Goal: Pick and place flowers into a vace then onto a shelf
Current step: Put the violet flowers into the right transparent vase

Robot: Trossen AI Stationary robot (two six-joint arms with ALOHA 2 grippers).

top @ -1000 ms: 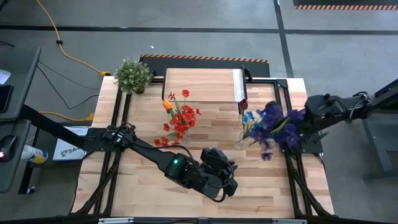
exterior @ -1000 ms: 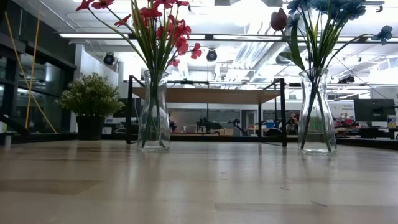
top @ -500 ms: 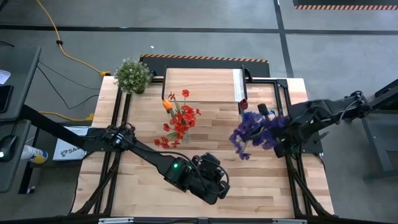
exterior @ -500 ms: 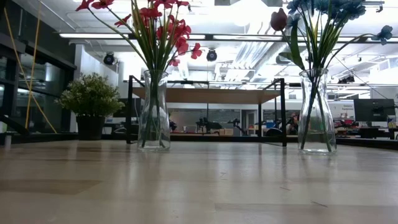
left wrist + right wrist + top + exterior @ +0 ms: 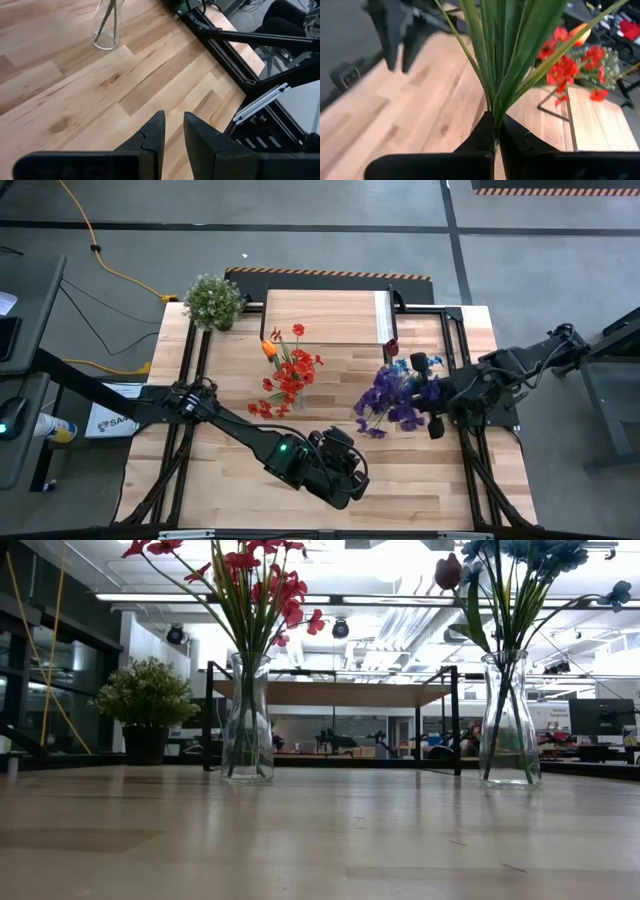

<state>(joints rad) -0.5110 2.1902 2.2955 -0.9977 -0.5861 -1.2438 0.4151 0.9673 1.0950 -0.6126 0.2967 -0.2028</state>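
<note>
Right pincer (image 5: 496,131) is clamped on the green stems of the purple flowers (image 5: 392,398), carried over the counter (image 5: 420,480) near the shelf (image 5: 330,315). Left pincer (image 5: 172,135) hovers low over the counter's near side, fingers slightly apart, holding nothing.

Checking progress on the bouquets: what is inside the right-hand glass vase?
The right-hand glass vase holds green stems, a dark red rosebud and blue flowers. From above, the purple bunch gripped by the right tool covers the vase.
</note>
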